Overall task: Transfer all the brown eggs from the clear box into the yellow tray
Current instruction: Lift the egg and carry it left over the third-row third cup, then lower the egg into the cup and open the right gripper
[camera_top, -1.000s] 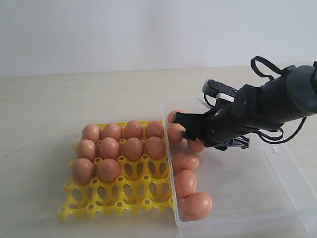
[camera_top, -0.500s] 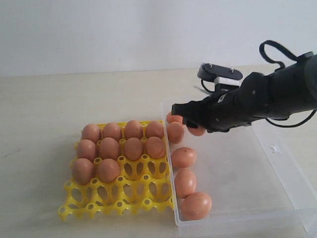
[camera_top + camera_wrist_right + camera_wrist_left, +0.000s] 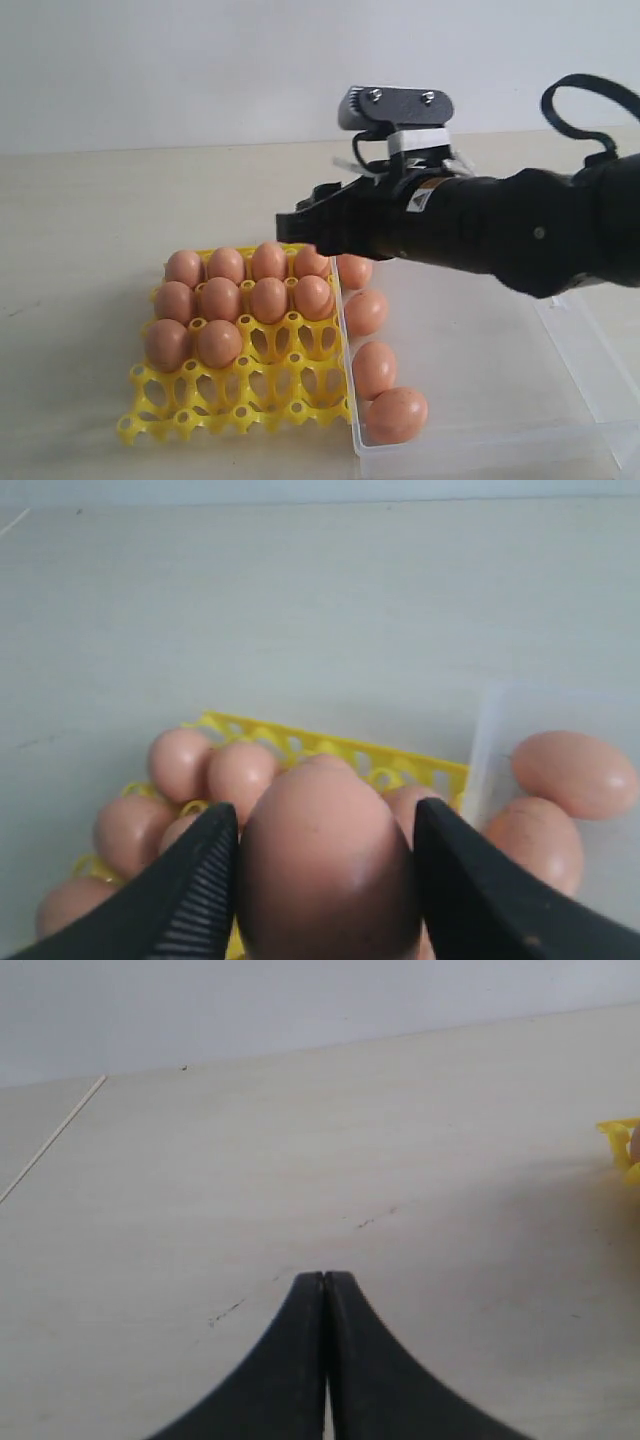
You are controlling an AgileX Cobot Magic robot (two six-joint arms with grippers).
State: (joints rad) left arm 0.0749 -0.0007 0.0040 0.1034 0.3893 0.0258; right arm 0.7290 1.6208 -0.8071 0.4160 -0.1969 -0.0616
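A: Black right claw clamped on a reddish-brown oval egg, up above the bright yellow plastic lattice tray! The left claw is pinched together, idle.

B: Centre it on a free cup, lower gently, release once seated. Ten trayed, five showing in the shallow clear plastic box.

Ten brown eggs in yellow tray, five in clear box

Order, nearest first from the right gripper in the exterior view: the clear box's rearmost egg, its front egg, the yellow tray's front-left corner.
1. Rearmost box egg, just right of the right gripper.
2. Front box egg, front right.
3. Yellow tray's front-left corner, far left.
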